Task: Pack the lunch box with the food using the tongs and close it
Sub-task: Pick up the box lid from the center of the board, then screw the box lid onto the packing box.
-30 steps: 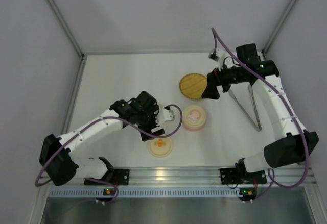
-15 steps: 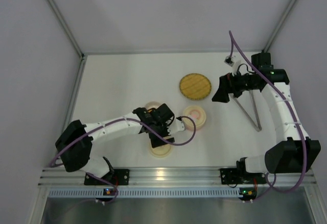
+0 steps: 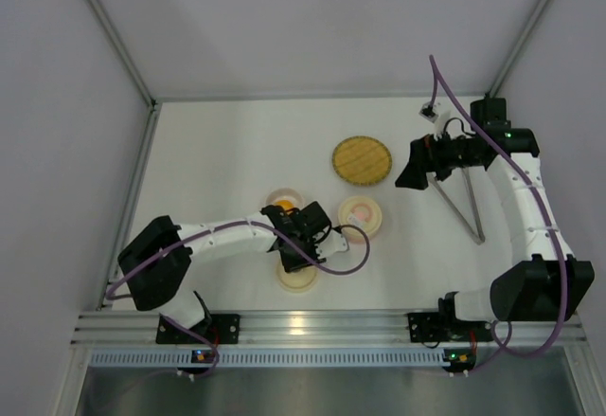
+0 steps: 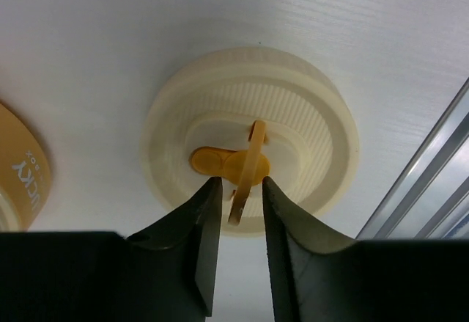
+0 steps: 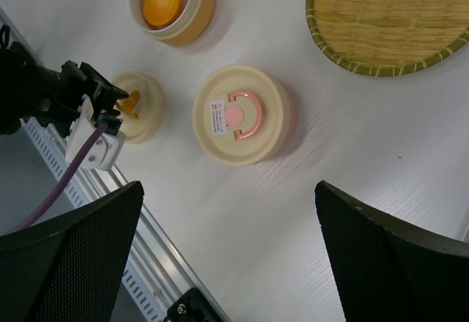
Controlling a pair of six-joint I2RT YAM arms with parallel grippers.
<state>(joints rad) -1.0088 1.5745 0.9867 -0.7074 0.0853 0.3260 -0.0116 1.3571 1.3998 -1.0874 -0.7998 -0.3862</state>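
Observation:
A cream lid [image 4: 308, 116] with an orange handle [image 4: 253, 162] lies flat near the front edge. My left gripper [image 4: 239, 183] straddles the raised handle, jaws narrow, with a thin gap on each side. In the top view the left gripper [image 3: 295, 260] sits right over that lid [image 3: 296, 279]. The open lunch box bowl [image 5: 196, 10] holds a flat, round orange piece [image 5: 161, 3]; its side also shows at the left wrist view's edge [image 4: 18, 183]. The silver tongs [image 3: 453, 208] lie at the right. My right gripper [image 5: 229, 186] hangs wide open and empty, high above the table beside the tongs.
A closed cream box with a pink handle [image 5: 242, 113] stands in the middle. A round bamboo tray [image 5: 388, 17] lies behind it. The aluminium rail [image 4: 432, 183] runs along the front edge, close to the lid. Grey walls enclose three sides.
My left gripper swung down and inward onto the cream lid, and its jaws narrowed round the handle. The right gripper moved slightly rightward beside the tongs.

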